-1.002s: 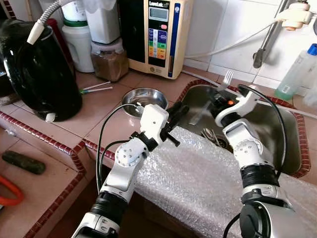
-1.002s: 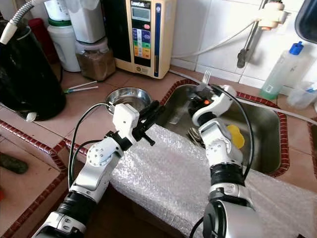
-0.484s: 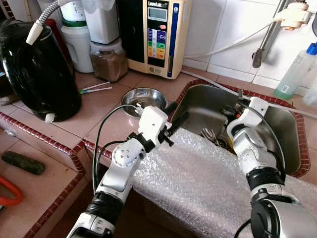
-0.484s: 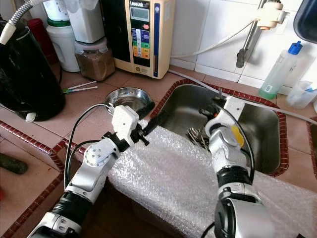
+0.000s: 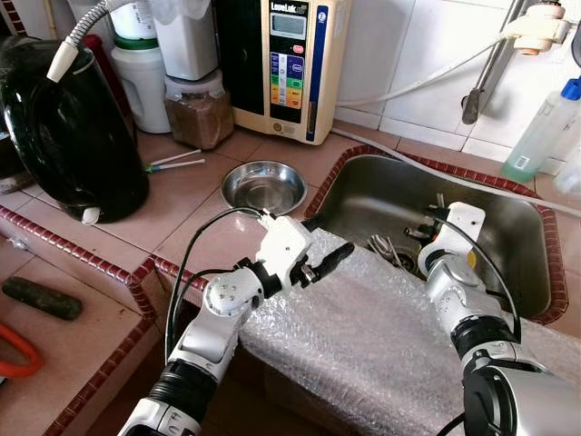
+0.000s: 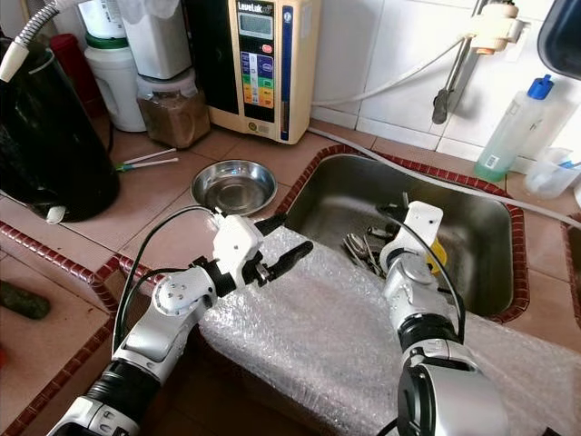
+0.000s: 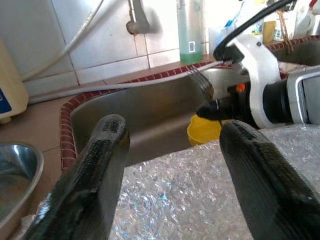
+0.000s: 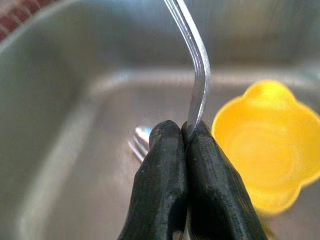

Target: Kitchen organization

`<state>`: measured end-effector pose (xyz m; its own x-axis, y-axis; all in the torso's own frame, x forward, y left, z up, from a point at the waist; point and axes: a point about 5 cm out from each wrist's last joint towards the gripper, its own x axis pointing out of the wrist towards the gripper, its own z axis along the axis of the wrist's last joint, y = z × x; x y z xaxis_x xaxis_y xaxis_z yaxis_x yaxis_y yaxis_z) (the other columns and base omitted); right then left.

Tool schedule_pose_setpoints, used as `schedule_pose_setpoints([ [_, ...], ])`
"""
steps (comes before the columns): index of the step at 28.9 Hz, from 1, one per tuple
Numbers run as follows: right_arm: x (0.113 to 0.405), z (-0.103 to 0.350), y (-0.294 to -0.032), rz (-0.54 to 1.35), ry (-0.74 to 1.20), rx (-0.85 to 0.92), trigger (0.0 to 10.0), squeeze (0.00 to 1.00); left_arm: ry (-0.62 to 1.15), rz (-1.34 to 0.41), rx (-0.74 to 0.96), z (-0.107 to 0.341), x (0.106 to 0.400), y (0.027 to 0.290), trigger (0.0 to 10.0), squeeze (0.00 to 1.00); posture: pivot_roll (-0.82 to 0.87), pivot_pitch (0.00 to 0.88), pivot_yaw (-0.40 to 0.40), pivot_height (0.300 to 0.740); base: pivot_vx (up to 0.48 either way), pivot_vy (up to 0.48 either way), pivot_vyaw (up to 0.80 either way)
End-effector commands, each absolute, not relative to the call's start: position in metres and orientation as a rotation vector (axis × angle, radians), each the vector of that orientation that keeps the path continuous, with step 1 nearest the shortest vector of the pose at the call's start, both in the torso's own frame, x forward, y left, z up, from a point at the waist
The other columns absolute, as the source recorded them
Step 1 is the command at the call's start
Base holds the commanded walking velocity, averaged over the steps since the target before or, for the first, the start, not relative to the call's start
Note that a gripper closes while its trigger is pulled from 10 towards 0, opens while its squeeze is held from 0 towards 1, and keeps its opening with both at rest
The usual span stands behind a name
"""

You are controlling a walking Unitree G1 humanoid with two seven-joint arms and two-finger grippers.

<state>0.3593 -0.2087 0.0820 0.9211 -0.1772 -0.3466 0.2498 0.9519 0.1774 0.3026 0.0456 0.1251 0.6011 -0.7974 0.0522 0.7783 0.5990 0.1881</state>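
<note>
In the right wrist view my right gripper (image 8: 183, 134) is shut on a steel fork (image 8: 199, 75), holding its handle upright. That gripper (image 5: 427, 221) hangs low inside the steel sink (image 5: 363, 186), close to a yellow flower-shaped cup (image 8: 270, 150) and several pieces of cutlery (image 5: 386, 247) on the sink floor. Over the bubble wrap (image 5: 363, 345) draped on the sink's front edge, my left gripper (image 5: 331, 242) stands open with nothing between its fingers. A small steel bowl (image 5: 264, 184) sits on the tiled counter left of the sink.
A black kettle (image 5: 73, 127) stands at the far left, with a water purifier (image 5: 290, 64) and a brown jar (image 5: 200, 109) against the wall. A clear bottle (image 5: 545, 132) and the tap pipe (image 5: 486, 73) are behind the sink. A cucumber (image 5: 41, 297) lies on the lower ledge.
My right gripper has come down from above the sink rim into the basin, fork still in it. My left gripper has come down lower over the bubble wrap, uncovering the bowl.
</note>
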Motion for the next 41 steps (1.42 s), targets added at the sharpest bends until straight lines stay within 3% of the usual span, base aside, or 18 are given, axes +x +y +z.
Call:
schedule_pose_setpoints([
  [1, 0.356, 0.076, -0.212, -0.250, 0.369, 0.224, 0.0, 0.00, -0.137, -0.944, 0.172, 0.127, 0.300, 0.043, 10.0, 1.00, 0.03, 0.000, -0.001, 0.740, 0.000, 0.000, 0.00],
  [3, 0.354, 0.073, -0.212, -0.254, 0.387, 0.228, 0.0, 0.00, -0.135, -0.941, 0.174, 0.126, 0.300, 0.043, 10.0, 1.00, 0.03, 0.000, -0.001, 0.740, 0.000, 0.000, 0.00],
  [4, 0.354, 0.072, -0.211, -0.245, 0.388, 0.240, 1.1, 0.00, -0.134, -0.939, 0.175, 0.126, 0.300, 0.043, 10.0, 1.00, 0.03, 0.000, 0.000, 0.740, 0.000, 0.000, 0.00],
  [5, 0.354, 0.072, -0.211, -0.245, 0.388, 0.240, 1.1, 0.00, -0.134, -0.939, 0.175, 0.126, 0.300, 0.043, 10.0, 1.00, 0.03, 0.000, 0.000, 0.740, 0.000, 0.000, 0.00],
  [6, 0.354, 0.072, -0.210, -0.239, 0.391, 0.243, 4.3, 0.08, -0.133, -0.938, 0.176, 0.126, 0.300, 0.043, 10.0, 1.00, 0.03, 0.000, -0.001, 0.740, 0.000, 0.000, 0.00],
  [7, 0.354, 0.072, -0.210, -0.239, 0.391, 0.243, 4.3, 0.08, -0.133, -0.938, 0.176, 0.126, 0.300, 0.043, 10.0, 1.00, 0.03, 0.000, -0.001, 0.740, 0.000, 0.000, 0.00],
  [8, 0.354, 0.071, -0.209, -0.237, 0.397, 0.253, 10.0, 1.00, -0.133, -0.939, 0.185, 0.126, 0.300, 0.043, 10.0, 1.00, 0.03, 0.000, -0.002, 0.740, 0.000, 0.000, 0.00],
  [31, 0.357, 0.075, -0.208, -0.217, 0.374, 0.205, 10.0, 1.00, -0.140, -0.897, 0.226, 0.125, 0.303, 0.041, 10.0, 1.00, 0.01, 0.000, -0.007, 0.740, 0.000, 0.000, 0.00],
  [41, 0.362, 0.083, -0.194, -0.132, 0.312, 0.248, 10.0, 1.00, -0.166, -0.711, 0.222, 0.133, 0.321, 0.056, 10.0, 1.00, 0.01, 0.000, -0.001, 0.740, 0.000, 0.000, 0.00],
])
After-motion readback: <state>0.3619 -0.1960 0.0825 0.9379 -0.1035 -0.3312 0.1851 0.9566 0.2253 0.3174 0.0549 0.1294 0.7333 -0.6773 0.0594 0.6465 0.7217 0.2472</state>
